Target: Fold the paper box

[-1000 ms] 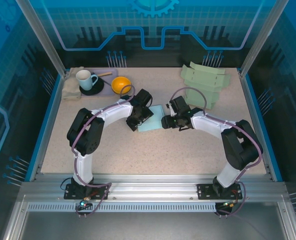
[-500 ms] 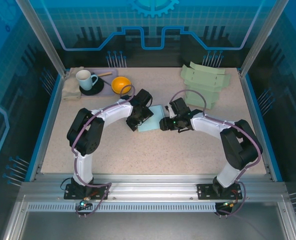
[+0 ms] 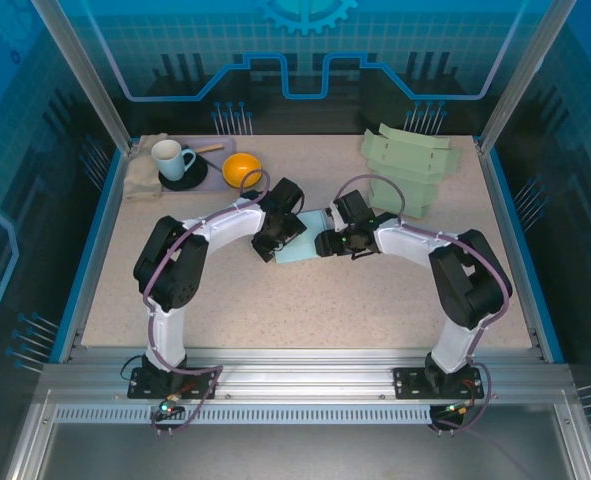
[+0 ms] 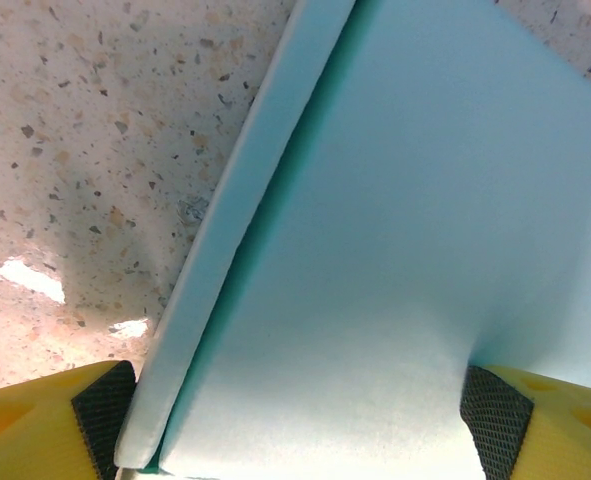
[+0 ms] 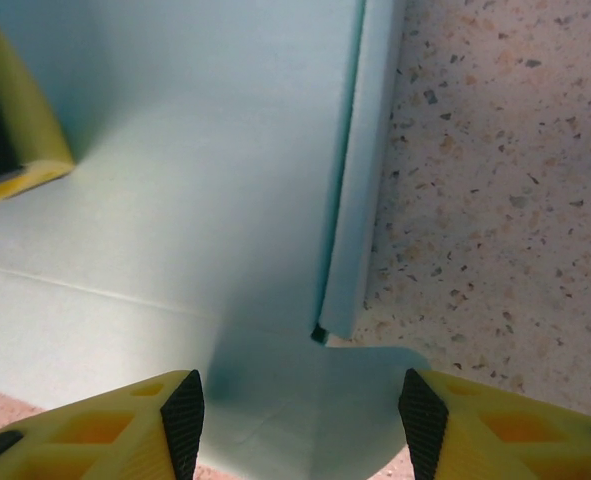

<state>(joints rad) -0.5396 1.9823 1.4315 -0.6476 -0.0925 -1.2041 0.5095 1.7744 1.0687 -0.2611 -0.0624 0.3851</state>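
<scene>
A speckled beige table sat inside blue-lit panel walls. The pale blue paper box lay right of the orange bowl, nearer the arms. The left gripper stood open around the box's edge. The right gripper straddled a flap, and I could not tell whether it pinched.
</scene>
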